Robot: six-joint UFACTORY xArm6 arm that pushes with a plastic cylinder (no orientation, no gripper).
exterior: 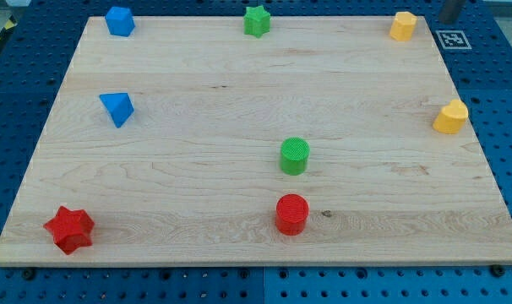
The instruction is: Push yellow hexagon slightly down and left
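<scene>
The yellow hexagon (403, 25) sits at the top right corner of the wooden board (197, 169). A dark rod enters at the view's top right, and my tip (449, 19) is just off the board's corner. It is to the right of the yellow hexagon, slightly above it, and apart from it. A second yellow block (451, 116), with a rounded shape, lies by the board's right edge, below the hexagon.
A blue block (119, 20) is at the top left and a green star (256, 20) at the top middle. A blue triangle (117, 108) is at the left, a green cylinder (295, 155) and a red cylinder (292, 214) below centre, and a red star (69, 228) at the bottom left.
</scene>
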